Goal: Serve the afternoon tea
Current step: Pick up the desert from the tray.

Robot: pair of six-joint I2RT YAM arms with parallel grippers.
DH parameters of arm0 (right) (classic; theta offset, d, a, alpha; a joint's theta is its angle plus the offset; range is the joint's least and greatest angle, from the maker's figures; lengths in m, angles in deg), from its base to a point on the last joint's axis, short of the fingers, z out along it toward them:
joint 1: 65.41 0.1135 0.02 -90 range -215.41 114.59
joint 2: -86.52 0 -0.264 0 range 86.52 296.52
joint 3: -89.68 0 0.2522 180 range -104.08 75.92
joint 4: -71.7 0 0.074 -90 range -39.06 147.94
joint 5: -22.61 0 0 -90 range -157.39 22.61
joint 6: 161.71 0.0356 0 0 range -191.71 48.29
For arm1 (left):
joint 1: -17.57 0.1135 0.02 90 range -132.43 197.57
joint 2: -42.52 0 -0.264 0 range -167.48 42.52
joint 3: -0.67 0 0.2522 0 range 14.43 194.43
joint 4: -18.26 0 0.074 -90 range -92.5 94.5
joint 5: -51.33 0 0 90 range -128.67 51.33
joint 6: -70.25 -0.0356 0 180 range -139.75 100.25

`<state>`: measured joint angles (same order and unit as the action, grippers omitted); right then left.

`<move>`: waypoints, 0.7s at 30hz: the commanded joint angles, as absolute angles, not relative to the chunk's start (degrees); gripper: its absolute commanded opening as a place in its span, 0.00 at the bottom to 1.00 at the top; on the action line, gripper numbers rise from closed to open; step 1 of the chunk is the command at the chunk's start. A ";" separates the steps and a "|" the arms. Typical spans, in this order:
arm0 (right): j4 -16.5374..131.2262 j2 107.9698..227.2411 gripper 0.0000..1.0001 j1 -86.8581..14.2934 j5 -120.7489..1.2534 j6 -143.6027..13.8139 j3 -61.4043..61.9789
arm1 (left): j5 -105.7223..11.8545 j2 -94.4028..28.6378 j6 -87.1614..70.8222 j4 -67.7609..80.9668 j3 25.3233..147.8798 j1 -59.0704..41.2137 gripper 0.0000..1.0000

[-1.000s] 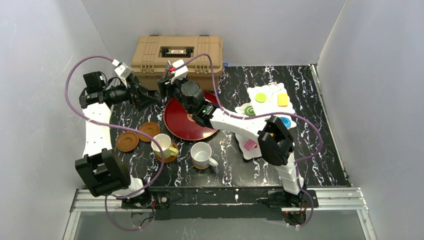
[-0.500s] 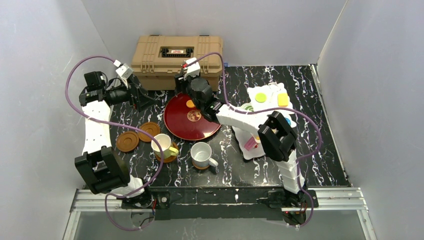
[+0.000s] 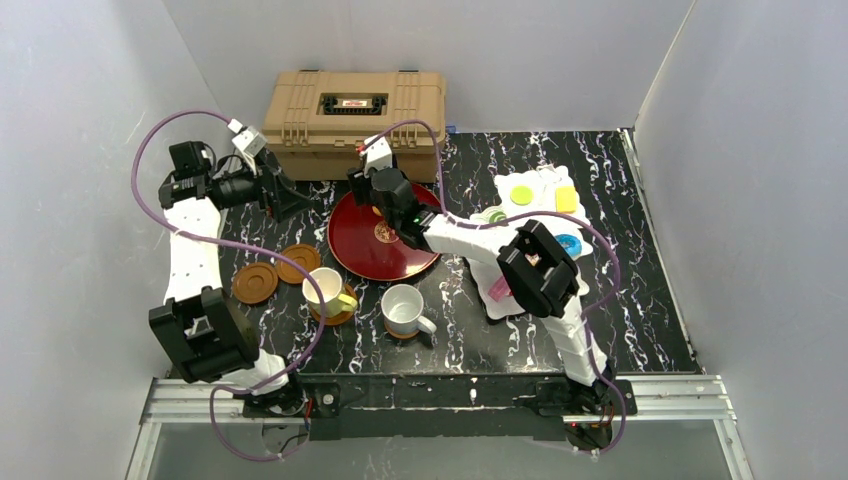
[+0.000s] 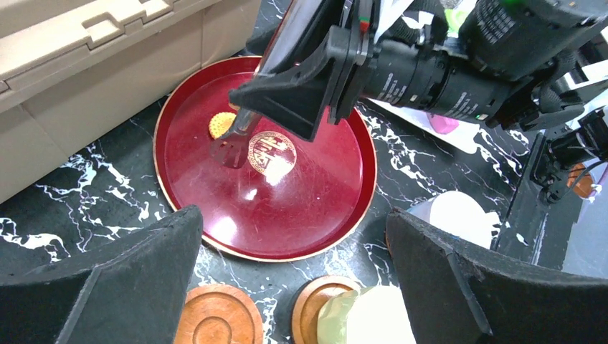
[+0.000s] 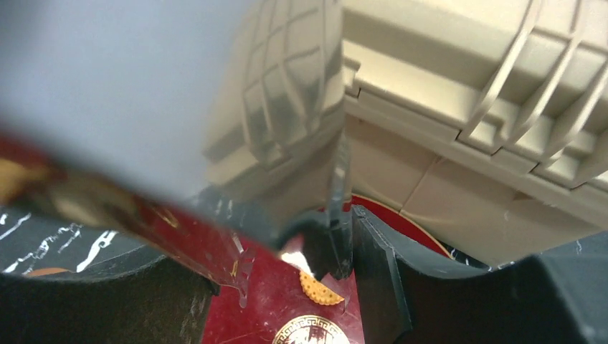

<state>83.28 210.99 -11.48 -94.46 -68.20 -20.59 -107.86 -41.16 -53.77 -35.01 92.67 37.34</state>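
Toward the far edge of the counter [image 4: 93, 193], right gripper [image 4: 241, 122] has dropped, metal tongs in its jaws, over the orange cake [image 4: 221, 125] on the red tray [image 4: 186, 161], pickup likely next; left gripper [image 4: 292, 222] jaws open, empty.

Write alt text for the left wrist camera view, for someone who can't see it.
The right arm's pincer reaches over a dark-red tray, its tips beside a small orange biscuit lying on it. A tan case fills the top left; a brown saucer and pale-yellow mug sit at the bottom.

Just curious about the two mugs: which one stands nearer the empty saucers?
The pale-yellow mug, left of the white mug; both empty saucers lie just beside it.
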 commanded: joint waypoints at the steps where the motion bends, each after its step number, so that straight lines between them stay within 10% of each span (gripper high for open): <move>1: 84.38 211.60 0.69 -12.14 -95.87 -67.82 -23.09 | -108.37 -41.76 -54.38 -36.19 94.45 37.78 0.98; 21: 82.76 214.33 0.69 -15.07 -94.08 -64.10 -24.80 | -108.81 -42.12 -54.93 -36.19 94.23 38.23 0.98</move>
